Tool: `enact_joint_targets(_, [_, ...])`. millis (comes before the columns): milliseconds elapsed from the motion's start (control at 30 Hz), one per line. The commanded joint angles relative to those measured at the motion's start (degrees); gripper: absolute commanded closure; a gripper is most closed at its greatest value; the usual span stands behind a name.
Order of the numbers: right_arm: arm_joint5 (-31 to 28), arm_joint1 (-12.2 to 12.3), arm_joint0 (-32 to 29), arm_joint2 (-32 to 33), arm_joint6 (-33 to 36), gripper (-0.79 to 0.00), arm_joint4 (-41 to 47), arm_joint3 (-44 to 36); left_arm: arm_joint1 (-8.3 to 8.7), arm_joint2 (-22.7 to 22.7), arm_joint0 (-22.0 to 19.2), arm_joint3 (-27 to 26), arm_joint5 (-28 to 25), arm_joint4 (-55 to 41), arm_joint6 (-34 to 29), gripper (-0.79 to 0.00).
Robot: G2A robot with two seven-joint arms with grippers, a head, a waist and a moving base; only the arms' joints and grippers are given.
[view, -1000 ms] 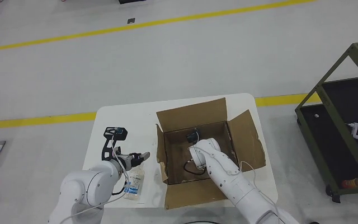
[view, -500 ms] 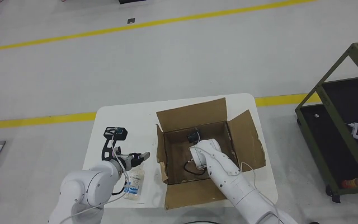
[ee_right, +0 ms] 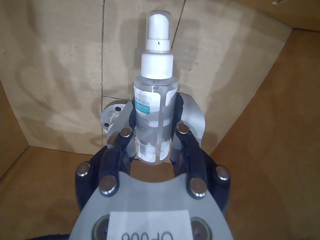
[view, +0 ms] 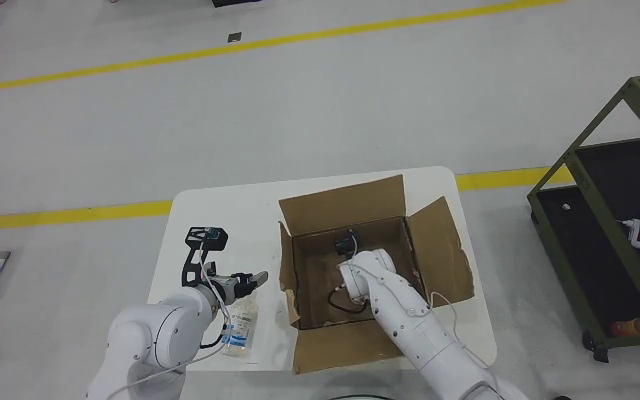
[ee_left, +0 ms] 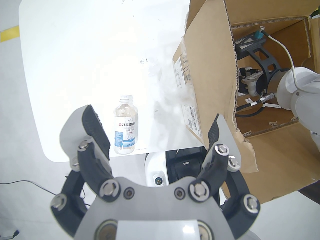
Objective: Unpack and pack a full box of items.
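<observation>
1. Right gripper (ee_right: 155, 109): down inside the cardboard box (view: 440, 250). My jaws are clamped on the labelled body of a clear spray bottle (ee_right: 157, 63) with a white pump under a clear cap.
2. Metal flange (ee_right: 109, 118): on the box floor, just beside one of my fingers. Cardboard walls stand close ahead and to both sides of the bottle.
3. Left gripper (ee_left: 155, 126): above the white table (ee_left: 87, 38). My jaws are spread wide with nothing between them.
4. Small clear bottle (ee_left: 125, 126), blue-and-white label: on the table near its front edge, apart from the box.
5. Torn box flap (ee_left: 212, 63): stands between my left gripper and the box interior.
6. Open room: bare tabletop beyond the small bottle, left of the box.
7. Green cart (view: 590, 220): well apart from the table, on my right.
</observation>
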Motion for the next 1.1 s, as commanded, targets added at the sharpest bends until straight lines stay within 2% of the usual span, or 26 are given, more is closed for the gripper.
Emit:
enact_joint_targets(0, [-0.06,0.06,-0.53,0.43,-0.61,0.0,0.05,-1.5,0.0,0.0,0.0,0.0,0.0,0.0,0.0,-0.785])
enact_joint_targets(100, [0.16,0.29,-1.69,1.2,-0.95,0.0,-0.52,-4.44,0.0,0.0,0.0,0.0,0.0,0.0,0.0,-0.785])
enact_joint_targets(233, [-1.1,0.91,-5.47,3.2,-2.22,0.0,0.41,-13.03,0.0,0.0,0.0,0.0,0.0,0.0,0.0,-0.785])
enact_joint_targets(633, [-7.5,4.26,-24.29,15.48,-7.01,0.0,2.21,-49.15,0.0,0.0,0.0,0.0,0.0,0.0,0.0,-0.785])
enact_joint_targets(767, [-7.98,4.71,-28.52,19.16,-11.79,0.0,5.78,-53.2,0.0,0.0,0.0,0.0,0.0,0.0,0.0,-0.785])
enact_joint_targets(933, [-9.46,4.93,-31.17,21.91,-17.85,0.0,12.19,-53.53,0.0,0.0,0.0,0.0,0.0,0.0,0.0,-0.785])
enact_joint_targets(1067, [-11.83,5.09,-30.63,22.24,-17.63,0.0,14.21,-51.18,0.0,0.0,0.0,0.0,0.0,0.0,0.0,-0.785])
